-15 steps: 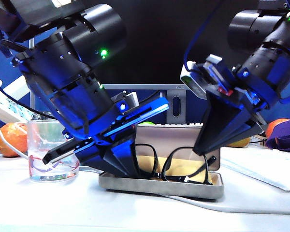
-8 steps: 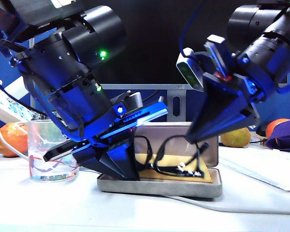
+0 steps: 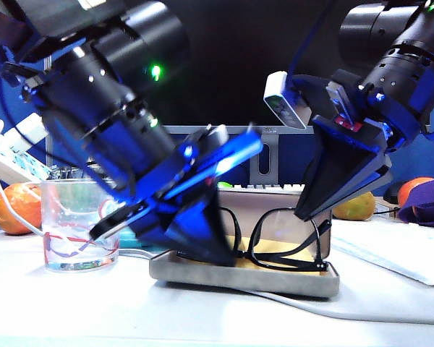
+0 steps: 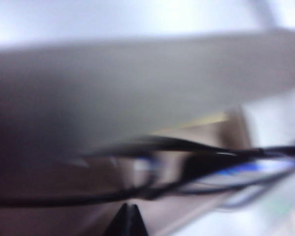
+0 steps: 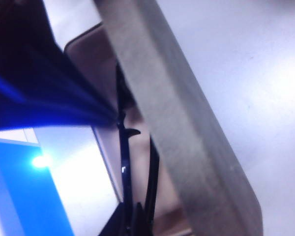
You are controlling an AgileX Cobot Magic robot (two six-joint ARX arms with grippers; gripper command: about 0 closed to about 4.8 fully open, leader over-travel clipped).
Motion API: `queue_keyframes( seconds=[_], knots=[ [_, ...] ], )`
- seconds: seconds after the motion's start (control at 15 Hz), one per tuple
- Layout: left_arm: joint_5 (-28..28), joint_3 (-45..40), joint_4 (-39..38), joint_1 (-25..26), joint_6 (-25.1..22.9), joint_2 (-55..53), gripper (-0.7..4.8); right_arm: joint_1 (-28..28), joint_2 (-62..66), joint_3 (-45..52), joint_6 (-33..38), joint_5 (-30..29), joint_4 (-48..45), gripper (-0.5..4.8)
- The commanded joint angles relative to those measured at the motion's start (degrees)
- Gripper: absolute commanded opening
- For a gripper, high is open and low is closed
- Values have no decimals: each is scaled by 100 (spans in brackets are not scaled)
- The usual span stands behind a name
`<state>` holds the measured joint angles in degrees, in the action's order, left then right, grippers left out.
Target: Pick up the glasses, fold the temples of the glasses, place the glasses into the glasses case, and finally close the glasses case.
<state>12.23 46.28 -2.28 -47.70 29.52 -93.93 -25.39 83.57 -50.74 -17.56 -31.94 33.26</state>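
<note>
Crowded case, open table front

Both closed grippers, left [image 3: 202, 249] and right [image 3: 304, 213], and the glasses [image 3: 282, 242] filled the glasses case [image 3: 246, 278]; a tumbler [image 3: 76, 228] (left edge) blocked that side; the table's [image 3: 217, 322] front edge lay free.

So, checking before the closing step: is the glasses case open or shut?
Open: the glasses case shows pinkish lining, its lid raised behind the glasses.

We see a white table [image 3: 202, 318]. On it the open glasses case [image 3: 246, 276] lies in the middle, grey, with its base flat on the surface. To the left stands a clear tumbler [image 3: 78, 224] with red ribbon print, and behind it an orange fruit [image 3: 13, 208]. A white cable [image 3: 362, 307] runs in front of the case. At the right lies a pale flat packet [image 3: 398, 253], and behind it a purple strap [image 3: 425, 202].
</note>
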Motion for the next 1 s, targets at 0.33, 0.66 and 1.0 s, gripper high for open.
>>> queue_keyframes(
  seconds=[0.33, 0.66, 1.0],
  knots=[
    [208, 4, -205, -9, -37, 841, -3, -7, -17, -22, -273, -264, -22, -1],
    [-708, 11, -461, -7, -2, 1110, -3, -7, -17, -26, -697, -431, 120, -1],
    [-1182, 11, -455, -7, 17, 1110, -4, -20, 48, -24, -992, -247, 118, -1]
  ],
)
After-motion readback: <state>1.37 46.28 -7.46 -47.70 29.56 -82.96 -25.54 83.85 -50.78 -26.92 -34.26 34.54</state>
